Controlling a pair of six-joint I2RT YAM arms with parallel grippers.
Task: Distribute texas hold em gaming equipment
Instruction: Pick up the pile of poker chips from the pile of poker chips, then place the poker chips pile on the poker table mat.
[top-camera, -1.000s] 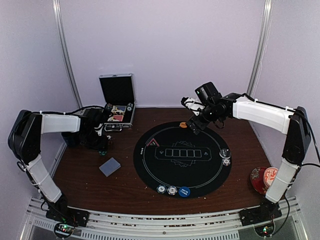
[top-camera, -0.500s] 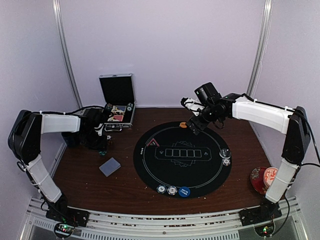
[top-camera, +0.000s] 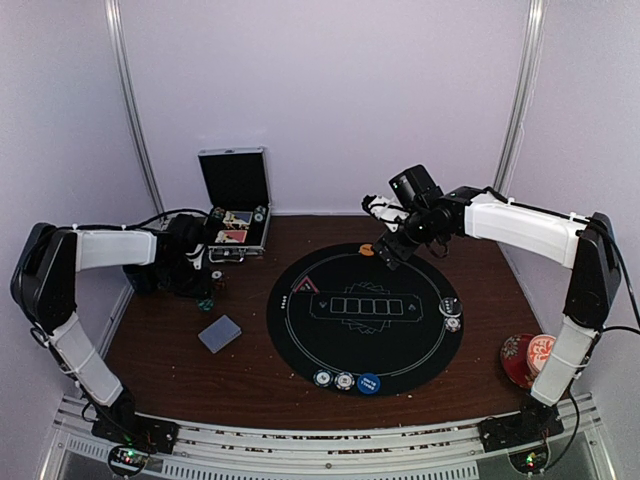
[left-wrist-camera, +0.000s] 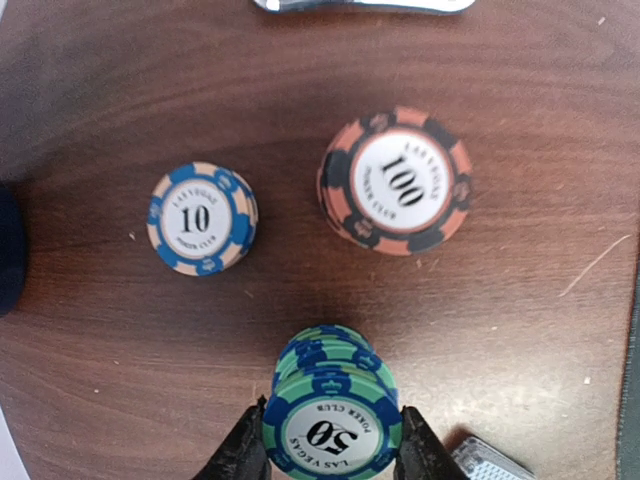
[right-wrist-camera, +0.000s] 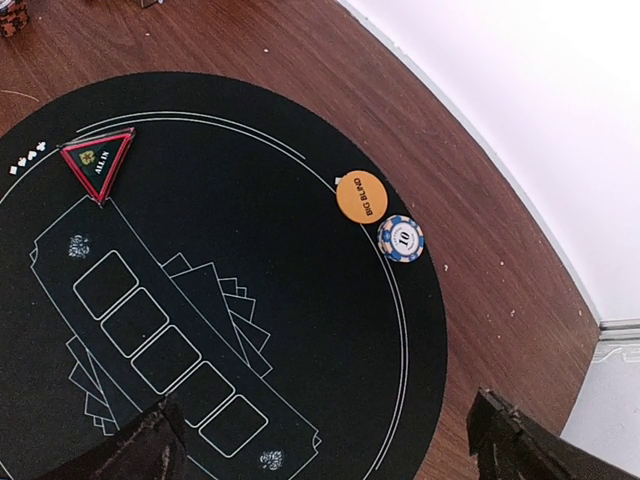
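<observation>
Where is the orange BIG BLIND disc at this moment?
In the right wrist view the orange BIG BLIND disc lies at the wall-side edge of the black mat, with a blue-and-white 10 chip close beside it.

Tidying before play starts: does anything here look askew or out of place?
The green chip stack pinched in the left gripper looks staggered, lower chips offset from the top one, though the angle may exaggerate that. A red patterned cup and saucer at the near right is not poker gear.
</observation>
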